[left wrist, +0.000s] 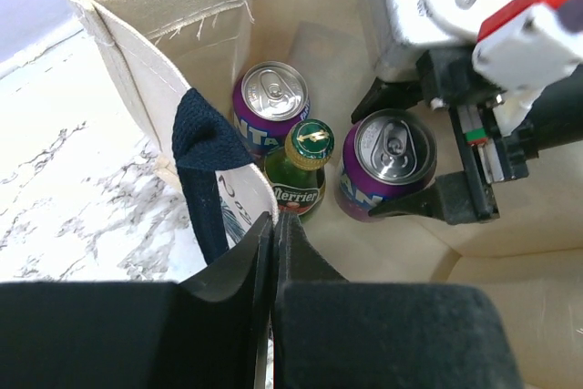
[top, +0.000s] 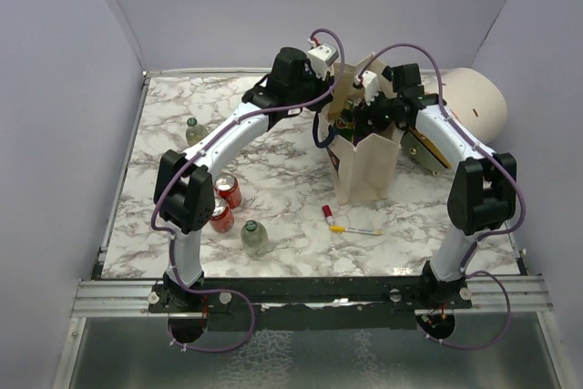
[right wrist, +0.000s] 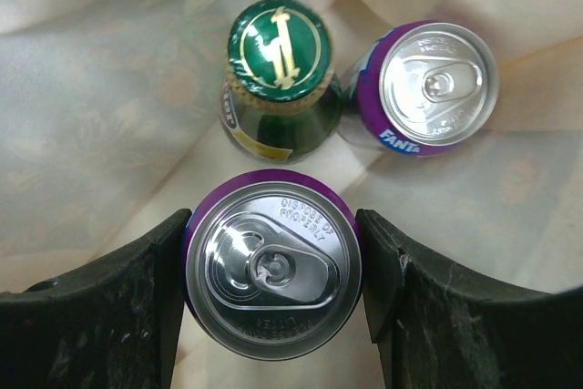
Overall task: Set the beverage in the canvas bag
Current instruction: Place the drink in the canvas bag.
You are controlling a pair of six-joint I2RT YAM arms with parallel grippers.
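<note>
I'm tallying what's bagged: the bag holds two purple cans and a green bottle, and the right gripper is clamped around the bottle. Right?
No. The right gripper is clamped around a purple can, not the bottle, which stands beside it; the right wrist view shows this. The bag does hold two purple cans and a green bottle.

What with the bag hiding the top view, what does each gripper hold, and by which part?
Right gripper: purple can, by opposite sides near its top. Left gripper: shut at the rim of the canvas bag; any hold cannot be told.
</note>
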